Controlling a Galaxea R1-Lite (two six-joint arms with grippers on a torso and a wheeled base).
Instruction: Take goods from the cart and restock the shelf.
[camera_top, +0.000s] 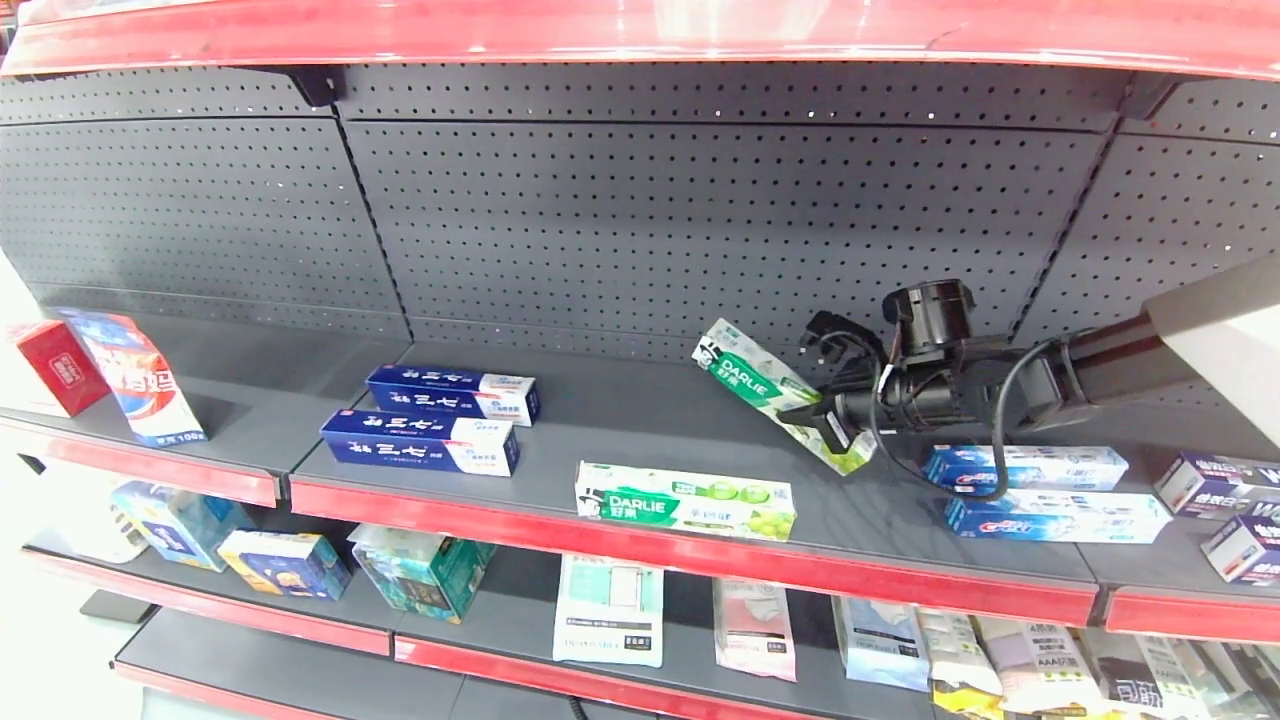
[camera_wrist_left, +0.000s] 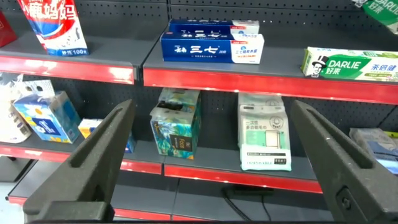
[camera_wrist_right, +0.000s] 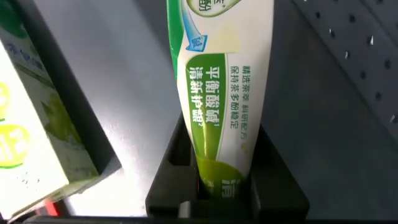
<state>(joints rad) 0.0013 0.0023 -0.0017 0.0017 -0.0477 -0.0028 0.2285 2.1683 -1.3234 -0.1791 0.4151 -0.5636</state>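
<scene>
Green-and-white toothpaste box (camera_top: 775, 395) clamped in the right gripper (camera_top: 835, 425), tilted over the dark shelf (camera_top: 620, 410).
Box long and narrow: white end with a green panel points up toward 10 o'clock, lime-green end down at 4 o'clock, pinched between the fingers. Cannot tell whether the low end touches the shelf. Matching box (camera_top: 685, 500) lies flat at the shelf's front edge, 7 o'clock of the held one, apart. Dark blue toothpaste boxes (camera_top: 420, 442) at 9 o'clock; pale blue boxes (camera_top: 1025, 468) at 4 o'clock of the gripper. Left gripper (camera_wrist_left: 211, 155) spread wide, facing lower shelves.
</scene>
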